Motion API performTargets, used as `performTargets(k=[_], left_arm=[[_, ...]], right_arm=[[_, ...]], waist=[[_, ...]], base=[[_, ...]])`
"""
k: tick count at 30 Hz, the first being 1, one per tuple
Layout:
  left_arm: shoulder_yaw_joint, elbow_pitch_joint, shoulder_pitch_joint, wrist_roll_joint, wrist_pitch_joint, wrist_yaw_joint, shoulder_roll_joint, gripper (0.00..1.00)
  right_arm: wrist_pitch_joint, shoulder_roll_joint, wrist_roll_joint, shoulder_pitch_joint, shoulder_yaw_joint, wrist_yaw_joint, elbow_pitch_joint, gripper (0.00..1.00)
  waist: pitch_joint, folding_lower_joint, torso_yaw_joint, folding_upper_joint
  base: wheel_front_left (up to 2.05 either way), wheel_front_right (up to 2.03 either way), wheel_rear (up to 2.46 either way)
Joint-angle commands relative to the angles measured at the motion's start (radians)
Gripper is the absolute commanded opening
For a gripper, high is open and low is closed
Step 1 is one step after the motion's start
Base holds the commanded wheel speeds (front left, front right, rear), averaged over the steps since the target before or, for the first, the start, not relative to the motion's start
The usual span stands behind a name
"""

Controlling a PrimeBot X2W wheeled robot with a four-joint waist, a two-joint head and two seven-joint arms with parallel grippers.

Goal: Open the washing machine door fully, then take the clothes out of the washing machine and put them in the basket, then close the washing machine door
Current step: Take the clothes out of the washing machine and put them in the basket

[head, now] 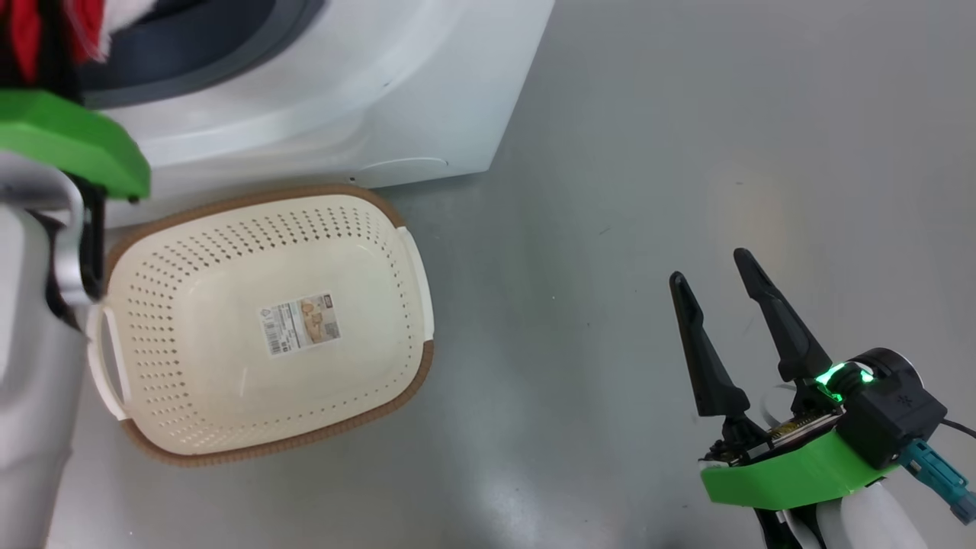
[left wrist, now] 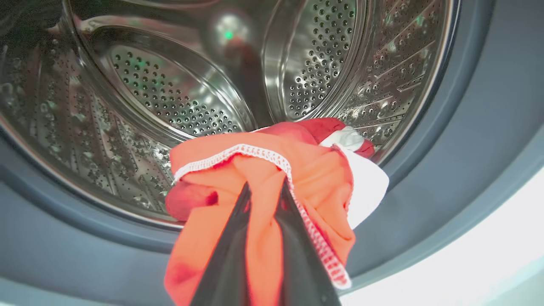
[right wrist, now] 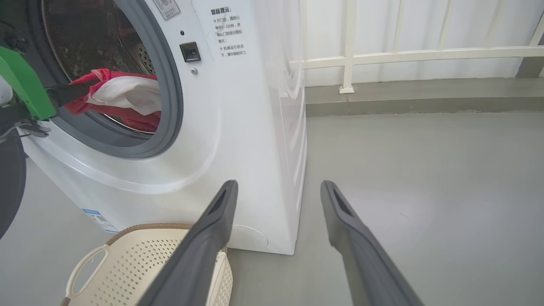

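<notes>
My left gripper [left wrist: 265, 187] is shut on a red garment with white trim [left wrist: 314, 170], one of the clothes, at the mouth of the steel drum [left wrist: 170, 97]. The right wrist view shows the same garment [right wrist: 123, 95] hanging over the grey gasket of the white washing machine [right wrist: 238, 127], with the left gripper's dark fingers [right wrist: 70, 92] clamped on it. A black rounded edge [right wrist: 8, 187] at the far left looks like the open washing machine door. The cream basket [head: 267, 328] stands on the floor in front of the machine, with nothing in it but its label. My right gripper [head: 713, 267] hovers open over the floor to the right.
Grey floor [head: 648, 152] stretches right of the machine and the basket. A white railing [right wrist: 403, 55] on a low kerb runs along the back. My left arm's green wrist cover [head: 69, 145] and pale forearm hang over the basket's left end.
</notes>
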Motion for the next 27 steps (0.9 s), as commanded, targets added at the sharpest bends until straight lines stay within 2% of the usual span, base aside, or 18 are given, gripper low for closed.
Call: performTargets(k=[1,15,27], left_arm=[[0.023,-0.075,0.037,-0.002,0.01,0.016,0.055,0.0],[0.042,-0.383,0.274,-0.026,0.085,0.1,0.082,0.0],[0.012,-0.55,0.478,-0.045,0.165,0.156,0.068,0.0]], right_arm=[[-0.009,-0.011,0.006,-0.005,0.013,0.006,-0.02,1.0],[-0.009,-0.011,0.006,0.017,-0.014,0.006,-0.016,1.0],[0.003,-0.011,0.002,0.049,-0.041,0.006,-0.035,1.0]], waist=[[-0.014,0.0,0.011,0.0],[-0.089,0.0,0.03,0.0],[-0.151,0.0,0.052,0.0]], base=[[0.0,0.0,0.0],[0.0,0.0,0.0],[0.0,0.0,0.0]])
